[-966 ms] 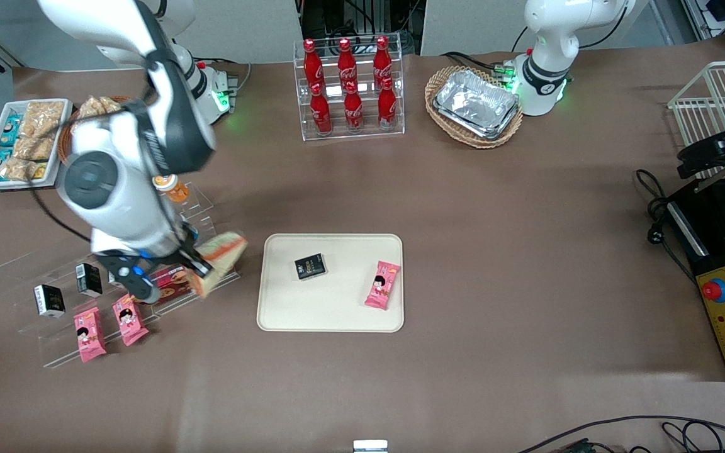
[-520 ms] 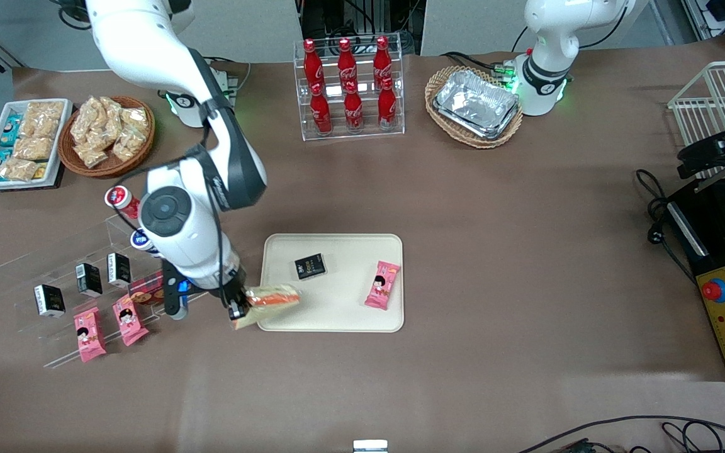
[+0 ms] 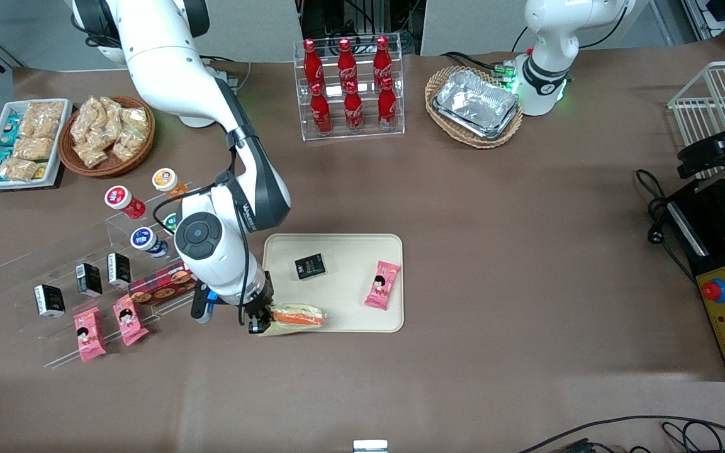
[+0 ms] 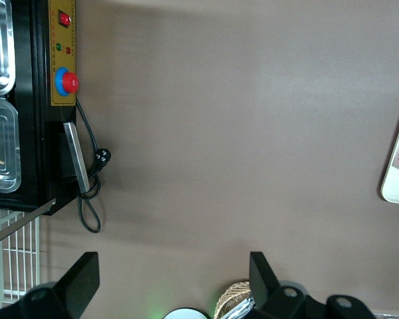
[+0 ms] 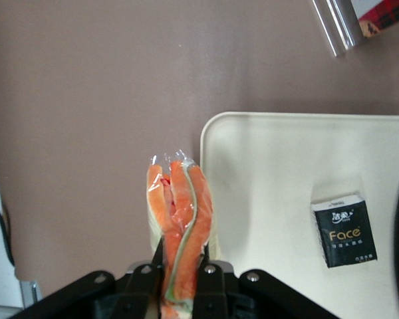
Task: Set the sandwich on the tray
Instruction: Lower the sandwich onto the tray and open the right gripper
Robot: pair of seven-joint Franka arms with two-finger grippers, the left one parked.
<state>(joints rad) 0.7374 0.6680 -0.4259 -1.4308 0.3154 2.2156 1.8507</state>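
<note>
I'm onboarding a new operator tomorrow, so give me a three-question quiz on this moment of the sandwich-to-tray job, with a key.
1. True or false: the clear-wrapped wedge sandwich with orange and green filling is clamped between the jaws of the right arm's gripper.
2. Which two items already lie on the cream-beige rectangular tray?
A. a black packet and a pink snack packet
B. two red bottles
C. a foil tray and a biscuit box
3. Fill in: the sandwich sits over the tray's corner that is ____ to the front camera, toward the working arm's end.

Key
1. True.
2. A: the small black packet and the pink snack packet.
3. Nearer.
</note>
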